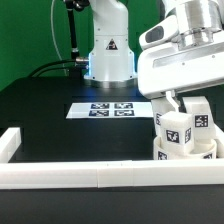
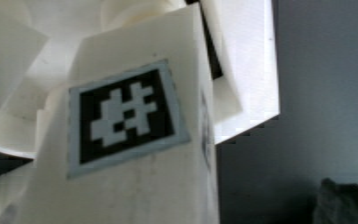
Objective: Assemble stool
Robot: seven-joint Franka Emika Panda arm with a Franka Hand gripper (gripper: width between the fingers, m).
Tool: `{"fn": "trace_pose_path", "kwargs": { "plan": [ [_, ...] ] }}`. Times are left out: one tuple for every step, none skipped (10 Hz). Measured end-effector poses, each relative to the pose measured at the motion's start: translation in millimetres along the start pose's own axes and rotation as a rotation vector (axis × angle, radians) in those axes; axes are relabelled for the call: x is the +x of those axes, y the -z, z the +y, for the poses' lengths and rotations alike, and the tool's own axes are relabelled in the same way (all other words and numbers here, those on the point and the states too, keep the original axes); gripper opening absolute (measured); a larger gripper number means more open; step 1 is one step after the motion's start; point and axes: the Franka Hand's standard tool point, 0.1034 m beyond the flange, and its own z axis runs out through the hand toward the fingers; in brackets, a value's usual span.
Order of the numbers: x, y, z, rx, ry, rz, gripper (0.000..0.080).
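Observation:
The stool's round white seat [image 1: 186,154] lies at the exterior view's lower right, just behind the front rail. Three short blocky white legs [image 1: 172,131] [image 1: 199,126] with black-and-white tags stand upright on it. My gripper [image 1: 182,103] hangs right over them, its fingers reaching down to the tops of the legs. In the wrist view one tagged leg [image 2: 131,115] fills most of the picture, very close. One dark fingertip [image 2: 350,203] shows beside it, with a clear dark gap between it and the leg's edge. The other finger is hidden. The gripper is open and holds nothing.
The marker board [image 1: 108,109] lies flat in the middle of the black table, in front of the arm's base [image 1: 108,62]. A long white border rail [image 1: 80,176] runs along the front, and another rail [image 1: 10,143] stands at the exterior view's left.

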Motion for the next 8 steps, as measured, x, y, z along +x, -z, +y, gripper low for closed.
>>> {"fn": "trace_pose_path", "kwargs": {
  "plan": [
    [-0.4,0.1,-1.1,0.001,0.004,-0.009,0.0649],
    [1.3,7.7,-9.5,0.008,0.028,-0.067,0.0649],
    [6.0,18.4,-17.8,0.015,0.048,-0.109,0.0649],
    [3.9,20.9,-24.5,0.014,0.066,-0.153,0.0649],
    [8.0,20.9,-26.2,0.010,0.095,-0.151,0.0649],
    [9.6,19.9,-18.2,0.004,0.103,-0.123,0.0649],
    [3.3,18.8,-19.5,0.003,0.098,-0.185,0.0649],
    [1.1,19.1,-19.3,0.002,0.090,-0.268,0.0649]
  ]
}}
